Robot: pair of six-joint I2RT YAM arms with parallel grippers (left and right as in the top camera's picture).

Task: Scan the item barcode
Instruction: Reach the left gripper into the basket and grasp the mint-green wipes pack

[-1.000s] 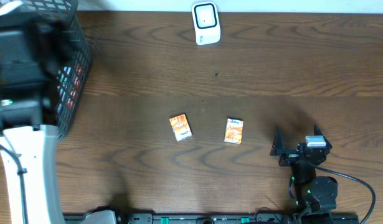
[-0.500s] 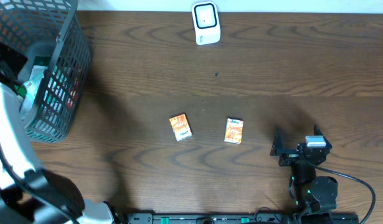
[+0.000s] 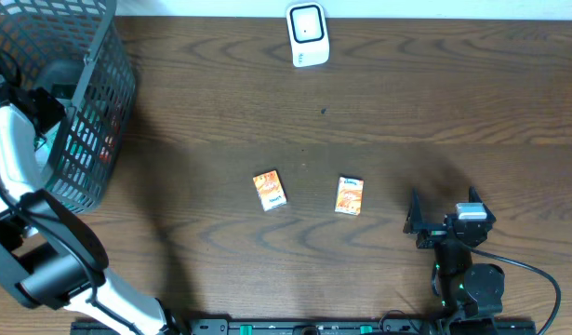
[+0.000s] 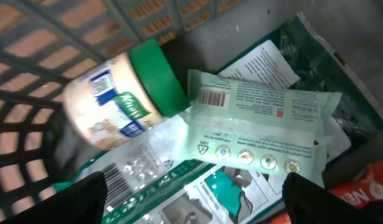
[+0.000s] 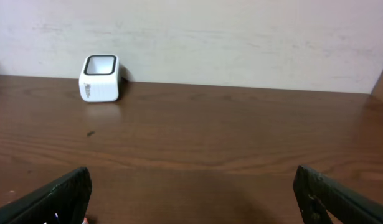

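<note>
Pale green soft wipes pack [image 4: 260, 127], barcode printed at one end, lies flat in the dark grey mesh basket [image 3: 92, 112] at the table's left. It rests on a green-and-white printed packet [image 4: 179, 186] and touches a cream jar with green lid [image 4: 126, 99]. Left gripper [image 4: 197, 198] hangs above, fingers spread, with the pack below them. Right gripper [image 5: 191, 199] is spread and empty.

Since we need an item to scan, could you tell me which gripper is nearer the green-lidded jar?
Left. The left gripper hangs over the green-lidded jar in the basket; the right gripper is across the table.
</note>
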